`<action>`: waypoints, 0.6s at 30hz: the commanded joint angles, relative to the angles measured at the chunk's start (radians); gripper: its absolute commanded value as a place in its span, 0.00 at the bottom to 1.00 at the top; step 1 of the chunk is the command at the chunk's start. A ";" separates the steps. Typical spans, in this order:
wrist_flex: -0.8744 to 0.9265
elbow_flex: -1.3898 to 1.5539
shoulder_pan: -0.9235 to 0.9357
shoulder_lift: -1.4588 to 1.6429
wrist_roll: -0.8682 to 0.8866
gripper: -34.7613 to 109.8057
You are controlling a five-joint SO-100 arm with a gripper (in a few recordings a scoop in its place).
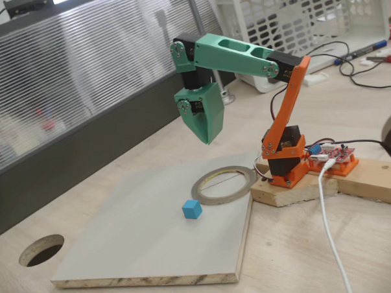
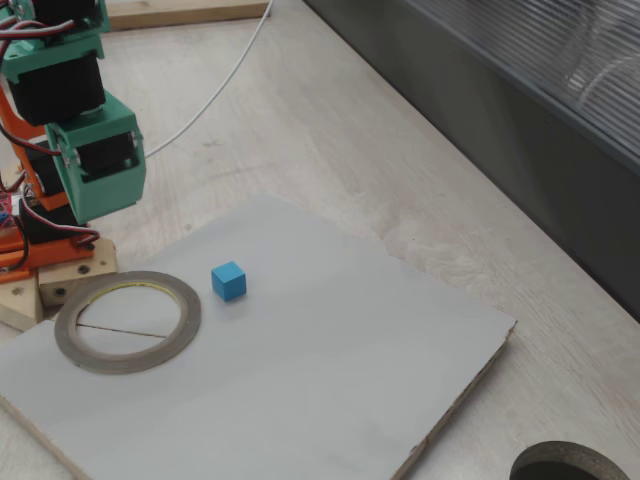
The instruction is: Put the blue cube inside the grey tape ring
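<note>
The blue cube point(image 1: 192, 209) point(image 2: 228, 281) rests on a pale grey board, a short way outside the grey tape ring point(image 1: 197, 186) point(image 2: 130, 364). The ring lies flat on the board's corner nearest the arm's base, with a thin line running across its opening. My green gripper point(image 1: 207, 138) point(image 2: 104, 208) hangs tip-down in the air above the ring's side of the board, well clear of both cube and ring. Its jaws look shut together, and nothing is held between them.
The grey board point(image 1: 139, 248) point(image 2: 330, 390) lies on a wooden tabletop with a round hole point(image 1: 42, 250) point(image 2: 570, 465) cut near one corner. The orange arm base stands on a wooden block point(image 1: 369, 177). A white cable point(image 1: 331, 237) trails across the table. A dark wall panel point(image 2: 520, 120) borders one side.
</note>
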 commanded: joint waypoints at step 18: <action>0.006 -0.012 -0.002 0.021 0.014 0.25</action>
